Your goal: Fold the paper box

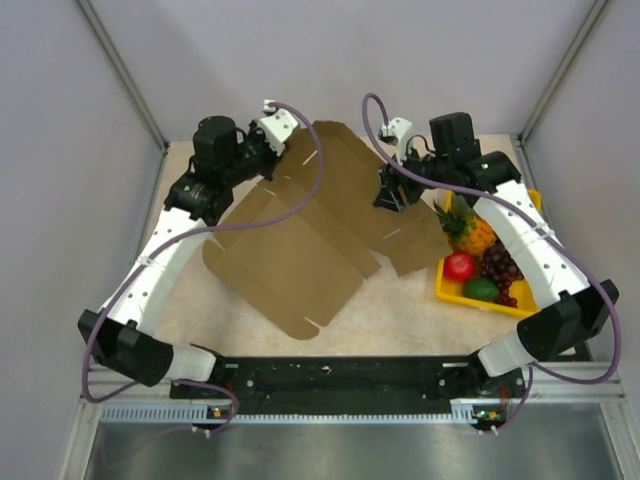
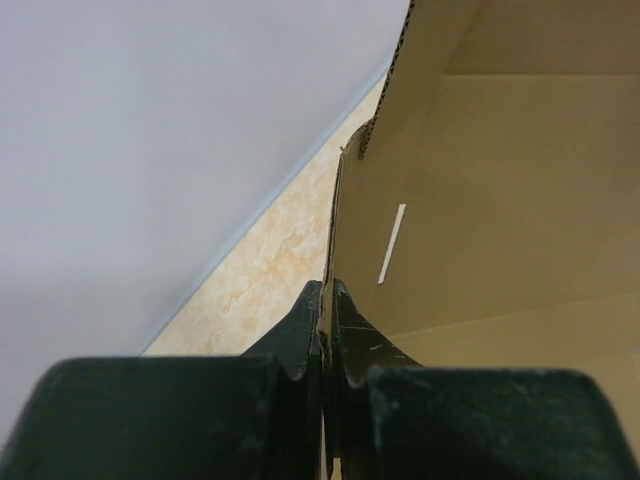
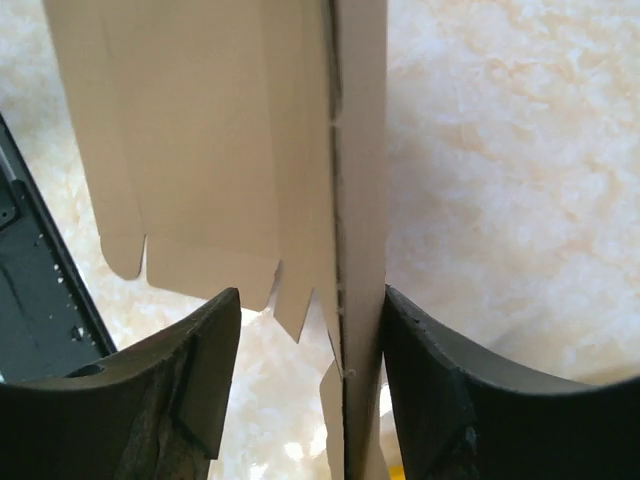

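The paper box (image 1: pixel 320 220) is a flat brown die-cut sheet spread over the middle of the table, with part of it raised at the back. My left gripper (image 1: pixel 278 155) is at its far left edge. In the left wrist view that gripper (image 2: pixel 327 290) is shut on the thin edge of the cardboard (image 2: pixel 500 200), whose inner face with a slot rises to the right. My right gripper (image 1: pixel 388 198) hangs over the sheet's right part. In the right wrist view it (image 3: pixel 312 300) is open, and an upright cardboard panel (image 3: pixel 200 130) stands between the fingers, close against the right finger (image 3: pixel 420 340).
A yellow fruit tray (image 1: pixel 445 285) sits at the right, under the right arm, holding a pineapple (image 1: pixel 470 230), a red apple (image 1: pixel 459 266), grapes (image 1: pixel 500 265) and a green fruit (image 1: pixel 481 289). Walls enclose the table at the back and sides. A black rail (image 1: pixel 330 375) runs along the near edge.
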